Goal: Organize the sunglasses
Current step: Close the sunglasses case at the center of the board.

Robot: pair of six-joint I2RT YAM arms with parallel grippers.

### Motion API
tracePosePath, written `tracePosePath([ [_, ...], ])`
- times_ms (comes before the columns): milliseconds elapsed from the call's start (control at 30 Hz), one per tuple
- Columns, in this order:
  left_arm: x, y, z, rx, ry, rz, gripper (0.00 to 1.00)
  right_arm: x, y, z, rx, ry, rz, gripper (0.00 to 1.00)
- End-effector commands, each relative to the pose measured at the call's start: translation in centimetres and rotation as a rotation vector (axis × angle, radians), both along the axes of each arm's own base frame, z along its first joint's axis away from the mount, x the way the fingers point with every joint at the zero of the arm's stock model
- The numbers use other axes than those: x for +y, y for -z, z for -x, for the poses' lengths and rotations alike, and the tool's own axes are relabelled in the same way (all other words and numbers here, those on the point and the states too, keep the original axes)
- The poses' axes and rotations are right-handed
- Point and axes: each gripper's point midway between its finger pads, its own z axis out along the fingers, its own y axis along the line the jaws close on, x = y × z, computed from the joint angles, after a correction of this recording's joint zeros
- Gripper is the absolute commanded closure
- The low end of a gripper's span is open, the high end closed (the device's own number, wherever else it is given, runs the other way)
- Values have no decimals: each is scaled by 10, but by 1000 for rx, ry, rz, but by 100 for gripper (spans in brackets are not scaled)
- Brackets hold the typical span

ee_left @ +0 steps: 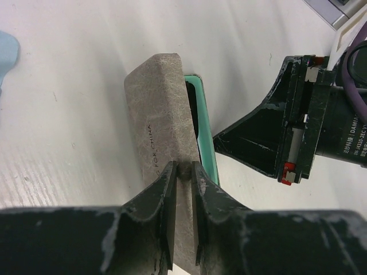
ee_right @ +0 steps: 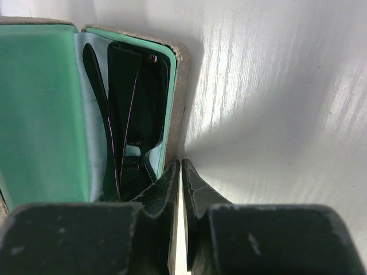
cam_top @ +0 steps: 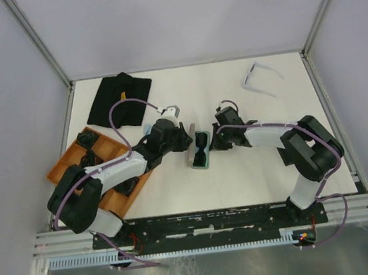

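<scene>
The black sunglasses [cam_top: 202,150] lie folded inside an open grey case [cam_top: 193,155] with green lining at the table's middle; the right wrist view shows them [ee_right: 135,114] in the case's tray [ee_right: 178,86]. My left gripper [cam_top: 186,141] is shut on the case's grey lid [ee_left: 160,143], which stands on edge, pinched between its fingers [ee_left: 166,189]. My right gripper [cam_top: 213,142] is shut with its tips [ee_right: 181,167] against the outside of the case's right wall, nothing between them. The pale lavender sunglasses [cam_top: 260,78] lie unfolded at the far right.
An orange tray [cam_top: 107,143] holding dark things sits at the left under my left arm. A black cloth pouch [cam_top: 120,99] lies at the far left. A light blue cloth [ee_left: 7,51] lies beside the left arm. My right gripper shows in the left wrist view [ee_left: 252,143].
</scene>
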Motion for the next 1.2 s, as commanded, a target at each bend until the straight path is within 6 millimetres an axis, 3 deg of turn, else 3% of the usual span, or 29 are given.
tracePosePath([
  [0,-8,1,1,7,36,18,80,16,-13,-18,-42,-2,-60,88],
  [467,-26,24,14,45,89,-37,80,16,-14,-19,-46,-6,-53,88],
  [900,-32,27,9,53,92,-50,79,-8,-6,-18,-55,48,8,84],
  [1000,-30,14,7,25,78,-43,79,-26,-6,-20,-79,86,71,80],
  [1167,-9,-27,-2,-76,-20,-38,78,-55,-26,-21,-163,145,168,60],
])
